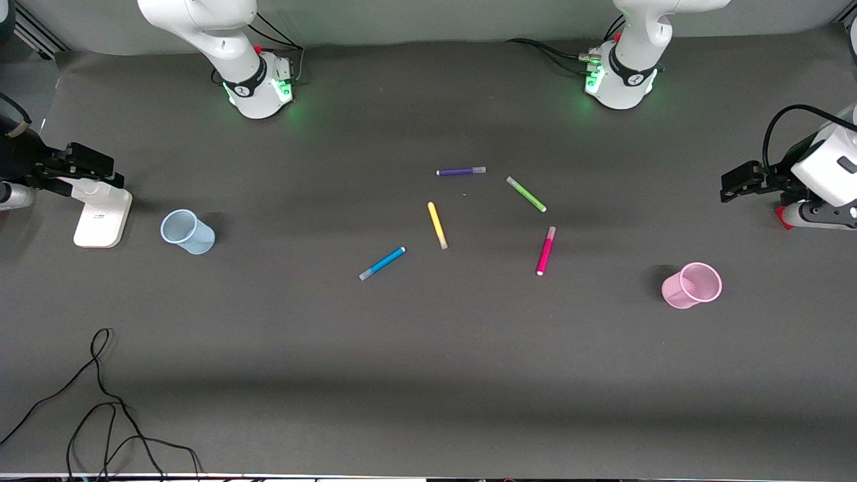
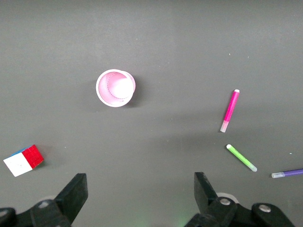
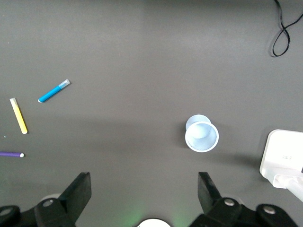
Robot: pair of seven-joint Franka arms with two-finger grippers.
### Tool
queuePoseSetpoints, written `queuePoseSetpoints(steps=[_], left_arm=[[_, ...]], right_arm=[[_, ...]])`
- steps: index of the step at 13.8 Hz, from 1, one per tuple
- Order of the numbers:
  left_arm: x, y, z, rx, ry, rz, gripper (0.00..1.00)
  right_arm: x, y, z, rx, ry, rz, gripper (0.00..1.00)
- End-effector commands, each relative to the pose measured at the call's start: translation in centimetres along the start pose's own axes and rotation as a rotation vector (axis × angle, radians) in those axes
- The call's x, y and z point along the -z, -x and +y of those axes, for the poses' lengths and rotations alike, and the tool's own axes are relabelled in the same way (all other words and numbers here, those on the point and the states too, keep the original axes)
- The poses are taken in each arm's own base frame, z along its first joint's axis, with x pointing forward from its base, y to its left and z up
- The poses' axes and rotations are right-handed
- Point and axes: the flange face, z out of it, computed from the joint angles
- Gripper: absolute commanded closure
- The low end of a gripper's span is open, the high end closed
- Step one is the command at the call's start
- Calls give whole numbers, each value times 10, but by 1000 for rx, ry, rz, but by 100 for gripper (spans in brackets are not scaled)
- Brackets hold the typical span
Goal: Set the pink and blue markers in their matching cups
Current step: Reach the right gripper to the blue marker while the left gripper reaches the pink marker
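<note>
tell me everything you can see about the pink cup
The pink cup is a small tapered cup of light pink plastic with a finely ribbed wall. It stands upright and empty on the dark table, toward the left arm's end, apart from the pink marker. Nothing touches it.

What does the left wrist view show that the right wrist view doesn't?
Only the left wrist view shows the pink cup, standing upright, the pink marker, the light-green marker and a colored puzzle cube.

Only the right wrist view shows the blue cup, the blue marker, the yellow marker, a black cable and a white stand.

Both show the purple marker at the frame edge, the dark table mat, and that arm's own open end effector: left end effector, right end effector.
</note>
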Motion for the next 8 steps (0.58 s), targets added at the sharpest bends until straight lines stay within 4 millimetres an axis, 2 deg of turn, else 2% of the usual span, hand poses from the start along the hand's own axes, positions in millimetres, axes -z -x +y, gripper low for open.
queuePoseSetpoints(steps=[1, 6, 8], left_arm=[[4, 4, 0, -15, -12, 5, 0], [4, 3, -3, -3, -7, 7, 0], [4, 2, -1, 3, -8, 7, 0]], right_arm=[[9, 3, 1, -1, -4, 21, 0], [3, 1, 2, -9, -7, 5, 0], [-4, -7, -5, -72, -12, -13, 0]])
